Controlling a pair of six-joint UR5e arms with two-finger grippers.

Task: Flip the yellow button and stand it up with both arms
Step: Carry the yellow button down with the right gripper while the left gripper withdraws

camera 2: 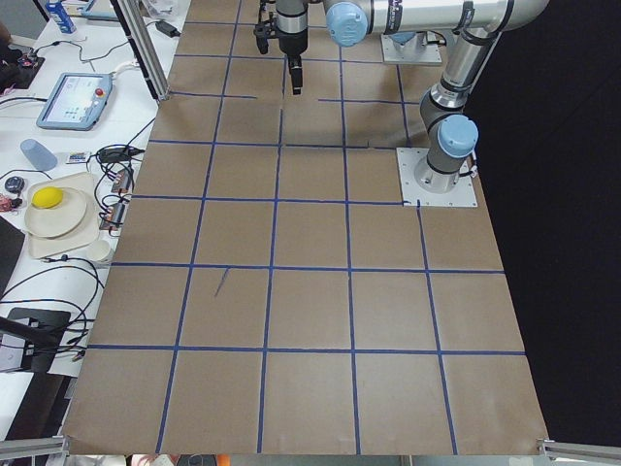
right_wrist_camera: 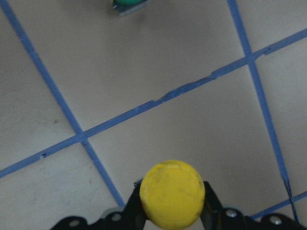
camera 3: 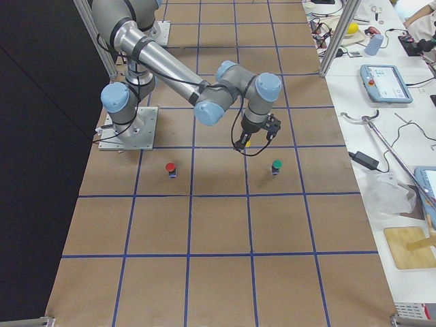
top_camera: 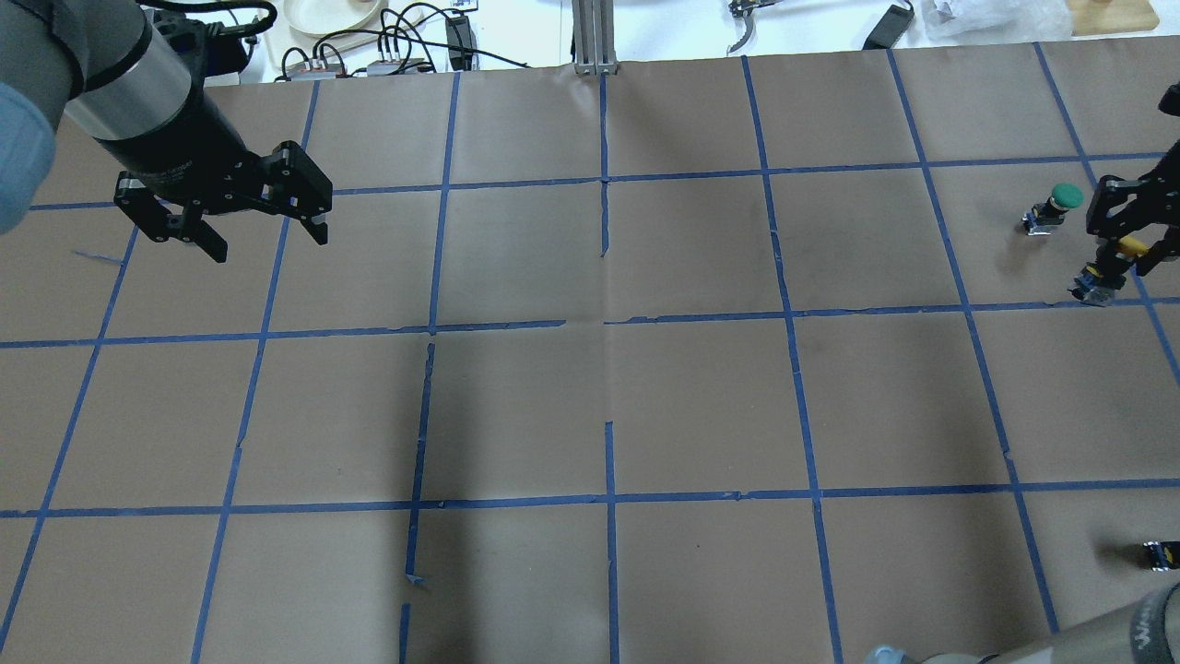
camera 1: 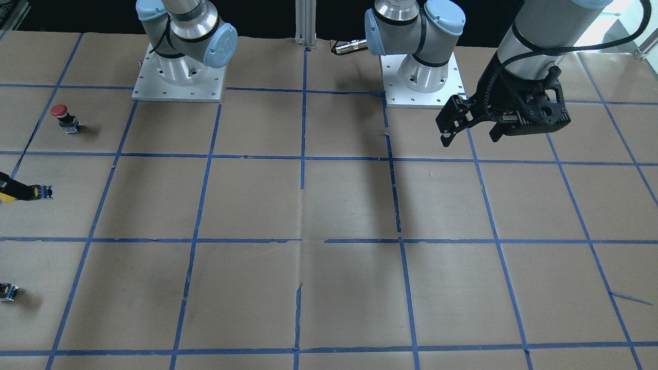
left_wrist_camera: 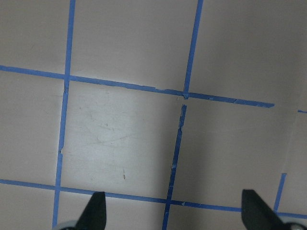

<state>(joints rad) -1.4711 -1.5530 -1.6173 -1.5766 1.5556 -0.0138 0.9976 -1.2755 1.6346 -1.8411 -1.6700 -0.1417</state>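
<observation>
Yellow fills the bottom of my right wrist view: the button (right_wrist_camera: 171,192) is pinched in my right claw (top_camera: 1125,235), which is closed on it at the cap end. That puts it at the far right of the table (top_camera: 701,406), just beside the green button (top_camera: 1060,197). Its body is held clear of the paper. From overhead its long axis runs slantwise, with the cap up by my fingers and the grey-black body poking out past the fingertips, towards the table's middle and my own base. My left claw (top_camera: 270,245) hangs open and empty over the far left of the table, well apart from the button, with most of the table between us. So the right arm has it and the left is the far one. As I judge it, the body end already points roughly the left claw's way, so a meeting near the middle would let that claw take the free end for the flip.
</observation>
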